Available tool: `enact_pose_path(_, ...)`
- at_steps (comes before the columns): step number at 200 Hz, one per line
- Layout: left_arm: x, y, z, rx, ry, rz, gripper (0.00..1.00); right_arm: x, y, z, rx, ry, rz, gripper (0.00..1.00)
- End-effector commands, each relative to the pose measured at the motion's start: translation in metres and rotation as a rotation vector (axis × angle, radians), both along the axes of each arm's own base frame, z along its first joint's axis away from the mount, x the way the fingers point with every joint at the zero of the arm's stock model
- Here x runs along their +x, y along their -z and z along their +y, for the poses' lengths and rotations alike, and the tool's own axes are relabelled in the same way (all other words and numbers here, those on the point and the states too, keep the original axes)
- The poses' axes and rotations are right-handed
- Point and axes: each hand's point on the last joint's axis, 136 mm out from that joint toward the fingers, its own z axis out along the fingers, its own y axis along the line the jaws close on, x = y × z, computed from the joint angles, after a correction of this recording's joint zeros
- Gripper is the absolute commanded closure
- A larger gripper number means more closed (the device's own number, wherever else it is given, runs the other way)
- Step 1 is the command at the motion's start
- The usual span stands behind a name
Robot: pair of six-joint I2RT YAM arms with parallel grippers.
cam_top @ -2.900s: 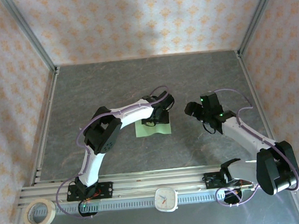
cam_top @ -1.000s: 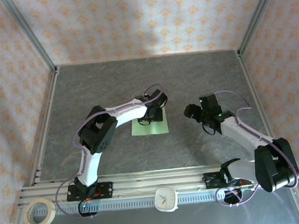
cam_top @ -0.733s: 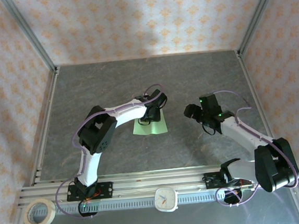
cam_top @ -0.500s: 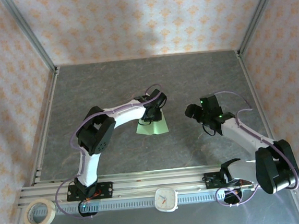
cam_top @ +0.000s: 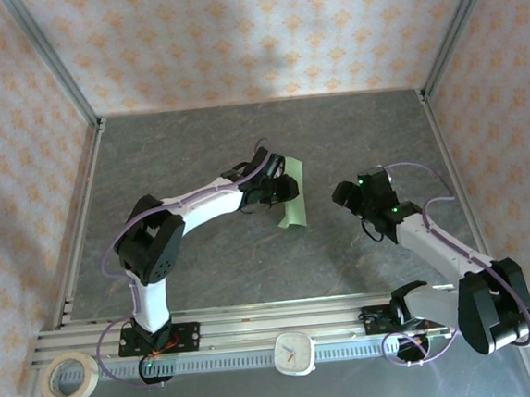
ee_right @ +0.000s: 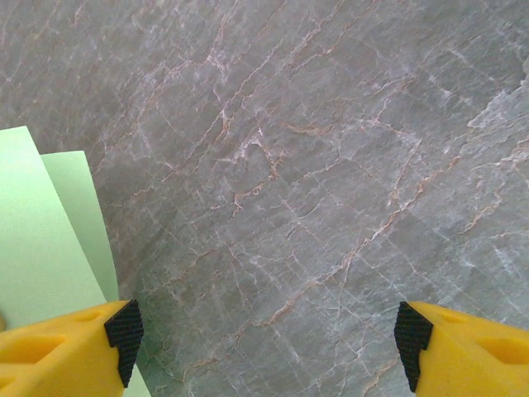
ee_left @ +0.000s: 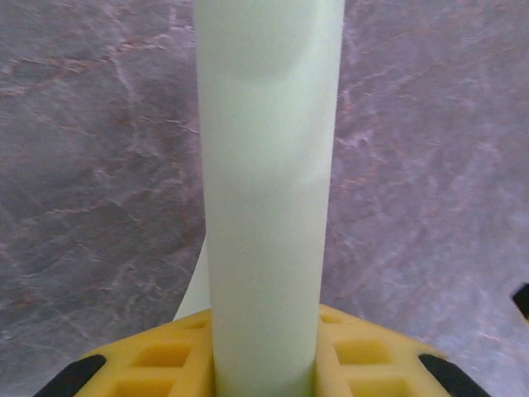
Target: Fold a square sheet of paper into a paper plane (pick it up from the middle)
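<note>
The square sheet of paper (cam_top: 292,193) is pale green and plain. It hangs off the table, bent into a narrow upright curve, near the table's middle. My left gripper (cam_top: 277,190) is shut on its middle. In the left wrist view the sheet (ee_left: 269,165) rises as a rounded strip from between the yellow jaws of the left gripper (ee_left: 264,368). My right gripper (cam_top: 344,194) hovers just right of the sheet, apart from it. In its own view the right gripper (ee_right: 267,332) stands open over bare table, with the sheet's edge (ee_right: 41,231) at the left.
The grey marbled table (cam_top: 196,149) is fenced by metal frame posts and patterned walls. A tape roll (cam_top: 70,378) and a small white clock (cam_top: 294,352) lie at the near edge by the mounting rail (cam_top: 257,324).
My left gripper has shut on the sheet's middle and lifted it rightward, so the flat sheet now hangs bowed on edge. The right arm has barely shifted.
</note>
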Motion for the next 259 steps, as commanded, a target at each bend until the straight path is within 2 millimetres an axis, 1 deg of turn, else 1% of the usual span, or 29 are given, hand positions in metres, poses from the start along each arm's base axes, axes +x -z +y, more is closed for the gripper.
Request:
enact_pose_path(1,0.0,-0.036,-0.018,-0.202,0.033,-0.024,0.72,0.0,-0.005,-0.011,-0.021,0.055,-0.025,0.17)
enact_pose_path(54,-0.01,-0.04,-0.021,-0.345,0.072,0.01,0.71,0.0,-0.007,-0.014,-0.018,0.077,-0.031,0.17)
enact_pose_path(83,-0.012,-0.037,-0.015,-0.378,0.066,0.022,0.71,0.001,-0.01,-0.014,-0.013,0.08,-0.036,0.17)
enact_pose_path(95,-0.016,-0.036,-0.016,-0.413,0.084,0.04,0.71,0.001,-0.011,-0.011,-0.005,0.064,-0.044,0.17)
enact_pose_path(102,-0.018,-0.039,-0.018,-0.446,0.098,0.044,0.71,0.001,-0.013,-0.008,0.007,0.045,-0.054,0.17)
enact_pose_path(114,-0.021,-0.031,-0.013,-0.446,0.079,0.057,0.72,0.002,-0.016,-0.004,0.03,0.029,-0.074,0.17)
enact_pose_path(126,-0.021,-0.019,-0.004,-0.404,0.058,0.071,0.72,0.003,-0.019,-0.002,0.043,0.027,-0.086,0.17)
enact_pose_path(141,-0.024,-0.006,0.0,-0.365,0.053,0.089,0.71,0.004,-0.021,0.0,0.054,0.018,-0.095,0.17)
enact_pose_path(176,-0.023,0.028,0.014,-0.225,0.02,0.129,0.71,0.005,-0.023,0.015,0.111,-0.043,-0.108,0.17)
enact_pose_path(198,-0.021,0.045,0.026,-0.128,0.008,0.143,0.71,0.005,-0.025,0.019,0.128,-0.062,-0.114,0.17)
enact_pose_path(218,-0.02,0.054,0.035,-0.062,0.001,0.146,0.7,0.004,-0.023,0.021,0.13,-0.076,-0.112,0.17)
enact_pose_path(246,-0.018,0.058,0.043,-0.013,-0.003,0.137,0.69,0.003,-0.02,0.03,0.163,-0.112,-0.096,0.19)
enact_pose_path(259,-0.017,0.059,0.047,0.004,-0.008,0.136,0.69,0.004,-0.019,0.037,0.191,-0.14,-0.085,0.19)
